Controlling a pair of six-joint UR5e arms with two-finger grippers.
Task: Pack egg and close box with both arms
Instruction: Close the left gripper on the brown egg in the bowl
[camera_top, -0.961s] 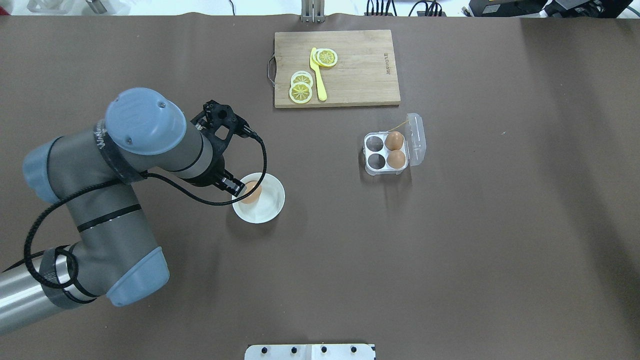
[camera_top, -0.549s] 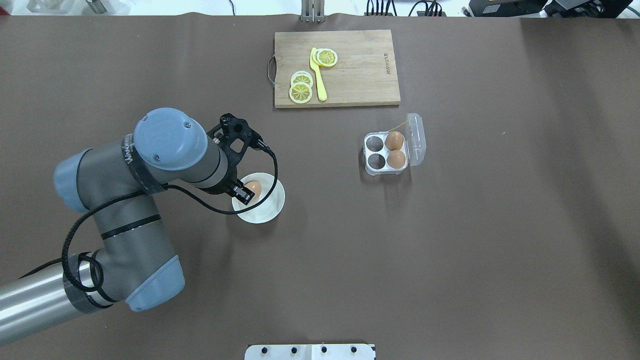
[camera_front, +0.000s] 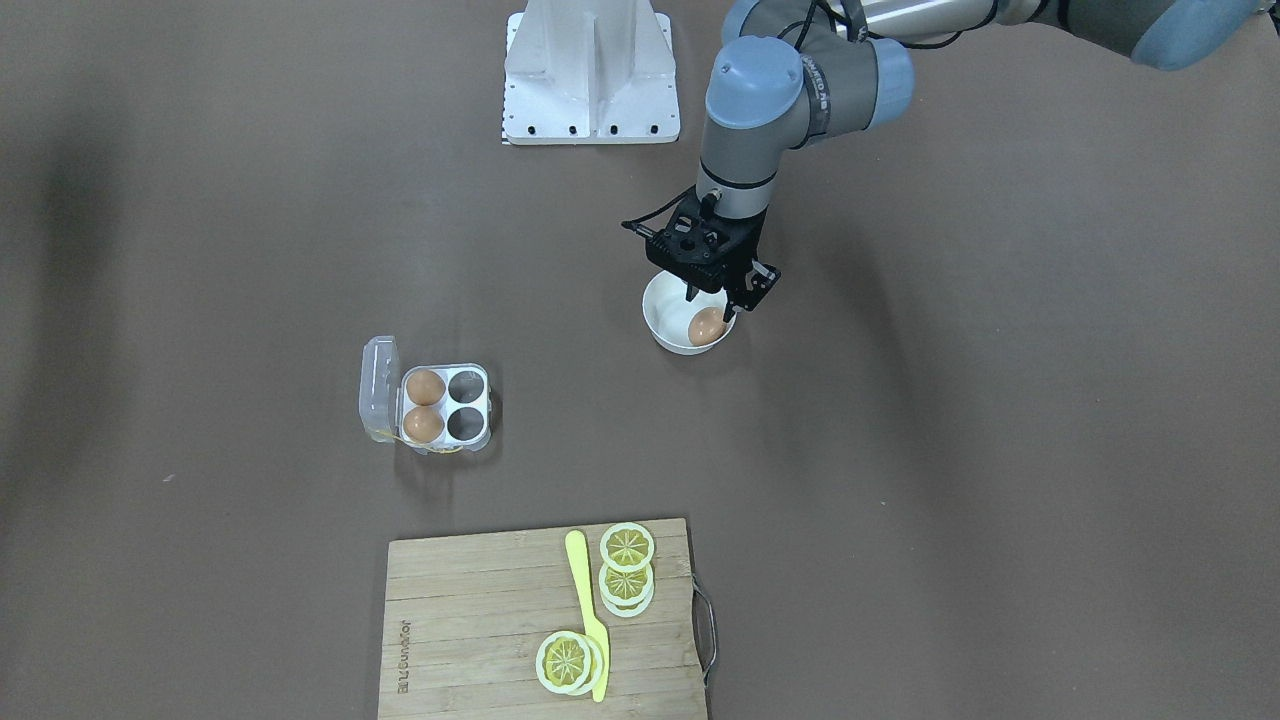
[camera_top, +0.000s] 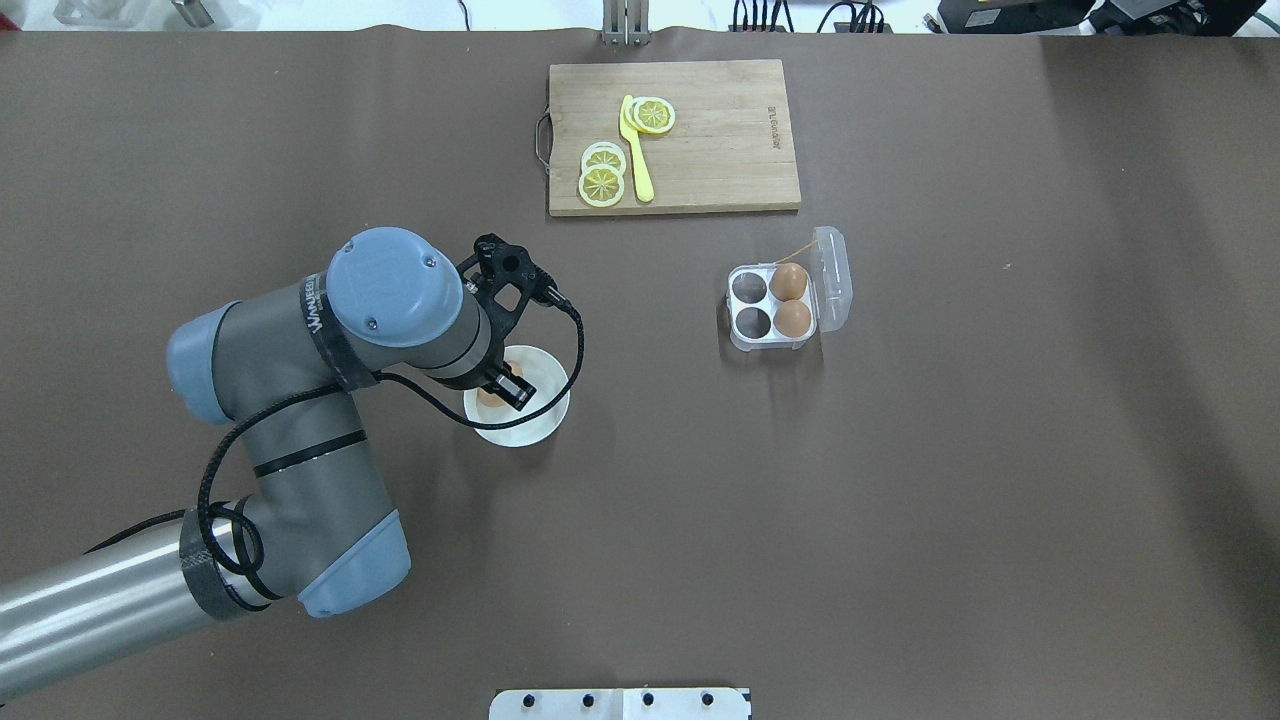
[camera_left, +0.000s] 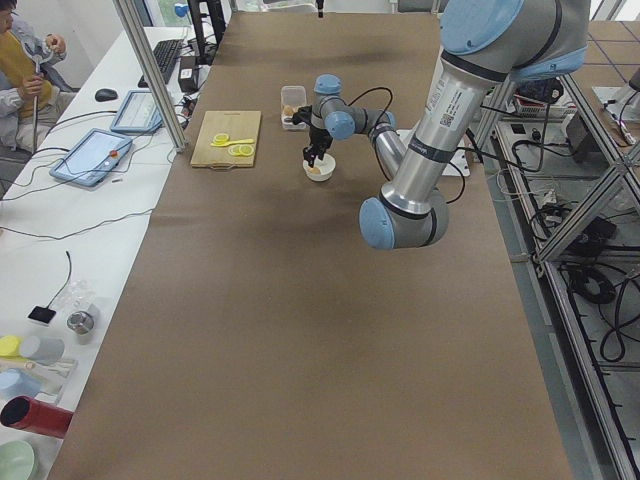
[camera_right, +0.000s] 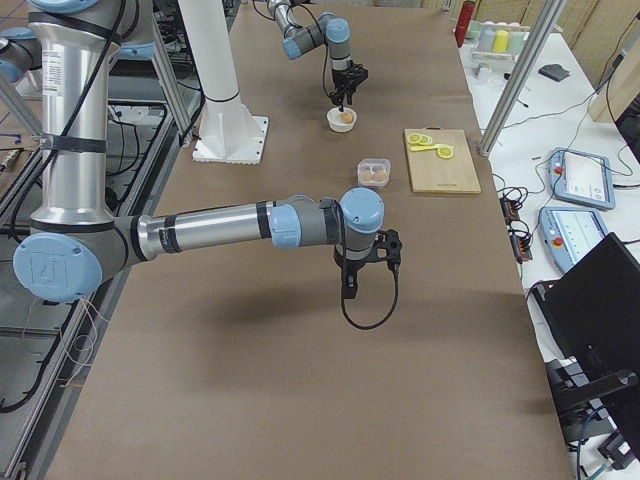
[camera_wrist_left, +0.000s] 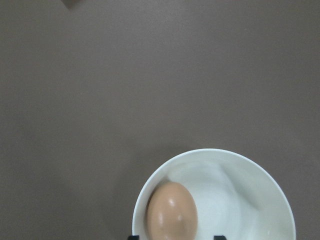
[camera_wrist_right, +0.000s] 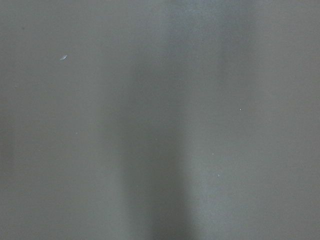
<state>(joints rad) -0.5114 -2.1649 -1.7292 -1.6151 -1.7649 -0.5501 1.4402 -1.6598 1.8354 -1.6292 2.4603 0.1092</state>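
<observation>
Egg (camera_wrist_left: 172, 216) pickup is the step in hand. The loose one is lying in the white bowl (camera_wrist_left: 260, 200), right below my left jaws, and I am judging that the grasp is not yet made. My left arm (camera_top: 300, 350) is reaching in over the desk (camera_top: 900, 500) with its wrist pointing straight down. The left jaws are standing about half open and gripping nothing, one on each side of the egg and, as far as I can judge, just above it. The egg is sitting a little toward one jaw rather than dead between them.

Well apart from the jaws and the bowl, the box (camera_top: 737, 335) is waiting with its lid (camera_top: 833, 265) lying open. Two eggs (camera_top: 789, 281) are filling the cups on the lid side, and the two cups facing my jaws are standing empty.

Next I am expecting to lower, centre on the egg and close gently. The shell is smooth and round, so it may roll against the bowl wall or slip under a hard squeeze.

My right arm (camera_right: 210, 228) is stretching low over bare desk, far from bowl and box. Whether the right jaws are open I cannot tell.
</observation>
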